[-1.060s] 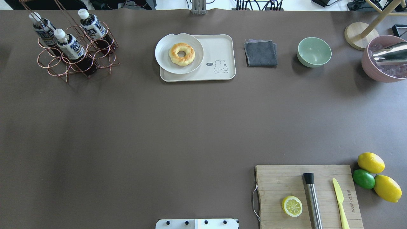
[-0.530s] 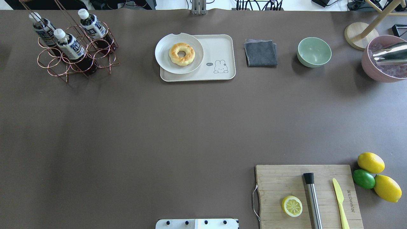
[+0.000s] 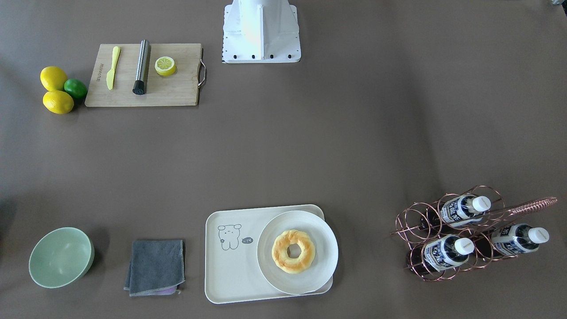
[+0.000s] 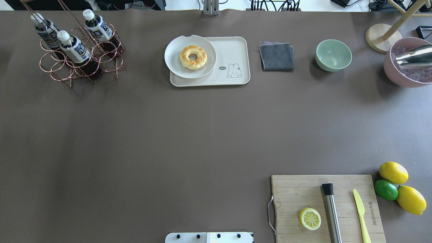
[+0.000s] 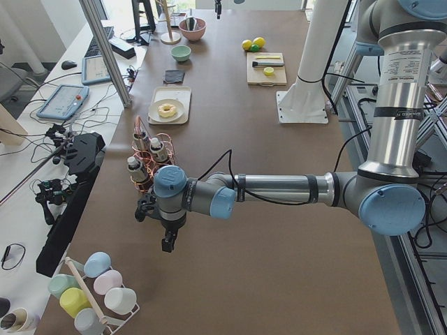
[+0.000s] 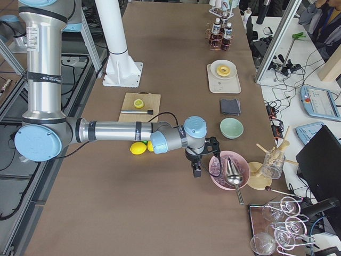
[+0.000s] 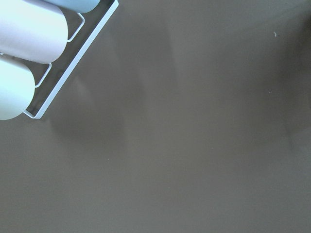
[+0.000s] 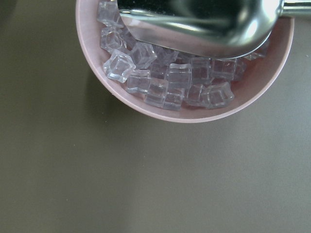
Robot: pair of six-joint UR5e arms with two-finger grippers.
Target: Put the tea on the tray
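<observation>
Nothing had been picked up yet when I looked. All three teas were leaning in the copper wire rack (image 3: 531,205) at the far left corner of the worktop (image 4: 202,135). The tea bottle (image 4: 99,29) on the tray side of the rack looked like the easy pick. The tray (image 4: 233,50) sat well apart from the rack. A plate (image 4: 173,62) with a doughnut (image 4: 192,57) covered its near half, so only the end with the little drawing was free.

The left gripper (image 5: 169,241) hung over bare worktop near the rack, and the right gripper (image 6: 196,169) hung just beside the bowl of ice (image 8: 146,104). Only the side cams showed them, so I honestly couldn't tell whether either was spread or pressed together.

My guess on handling: it's a small full bottle with some heft, thin plastic that'll give if squeezed hard, and a slick label. I'd grab high, around the shoulder just under the white cap and above the wire ring. Then I'd pull it out along its own tilt so it doesn't snag the rack.
</observation>
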